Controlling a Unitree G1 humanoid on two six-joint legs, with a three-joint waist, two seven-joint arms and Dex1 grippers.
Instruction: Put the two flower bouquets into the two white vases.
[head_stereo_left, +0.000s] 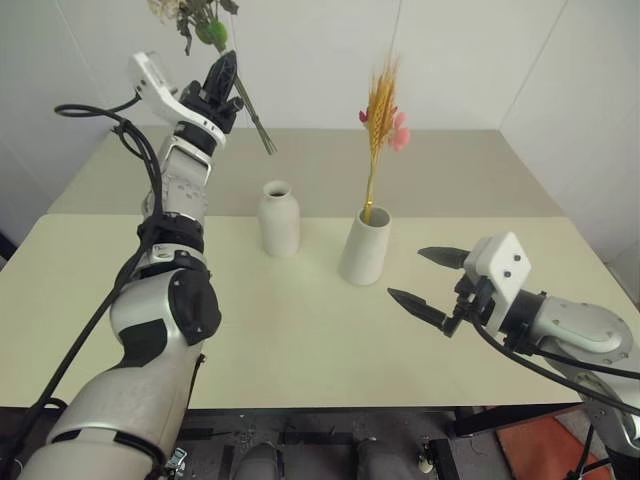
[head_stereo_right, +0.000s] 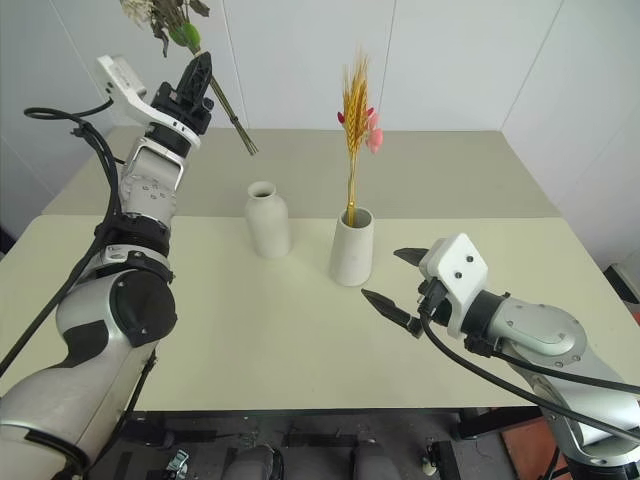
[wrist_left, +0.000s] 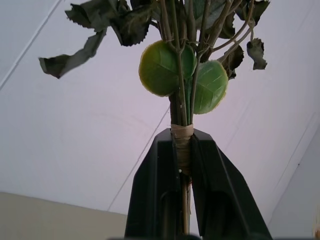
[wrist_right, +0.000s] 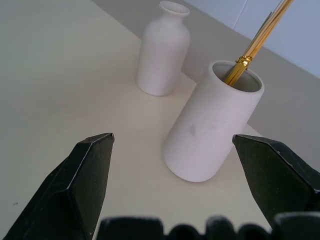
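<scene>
I am holding the bushy bunch of dark green leaves and cream sprigs (head_stereo_left: 200, 22) high in the air with my left gripper (head_stereo_left: 222, 78), its black jaws clenching around the taped stems just under two round light-green leaves (wrist_left: 182, 77). The cut stem ends (head_stereo_left: 262, 135) are sticking out below the gripper, slanting toward five o'clock, well above the pale cream counter (head_stereo_left: 300, 340). Down on that counter, the matte white bottle-shaped vase with the narrow neck (head_stereo_left: 279, 218) is standing upright and empty, at about five o'clock from the raised bunch. Just beside it, at its three o'clock, the plain white tapered cylinder vase (head_stereo_left: 364, 246) is standing with the slim golden wheat-like bunch with small pink flowers (head_stereo_left: 382, 115) rising upright out of its wide mouth. My right gripper (head_stereo_left: 432, 282) is hovering over the counter at four o'clock from the cylinder vase, jaws spread wide and released, gripping nothing, pointing toward both vases.
</scene>
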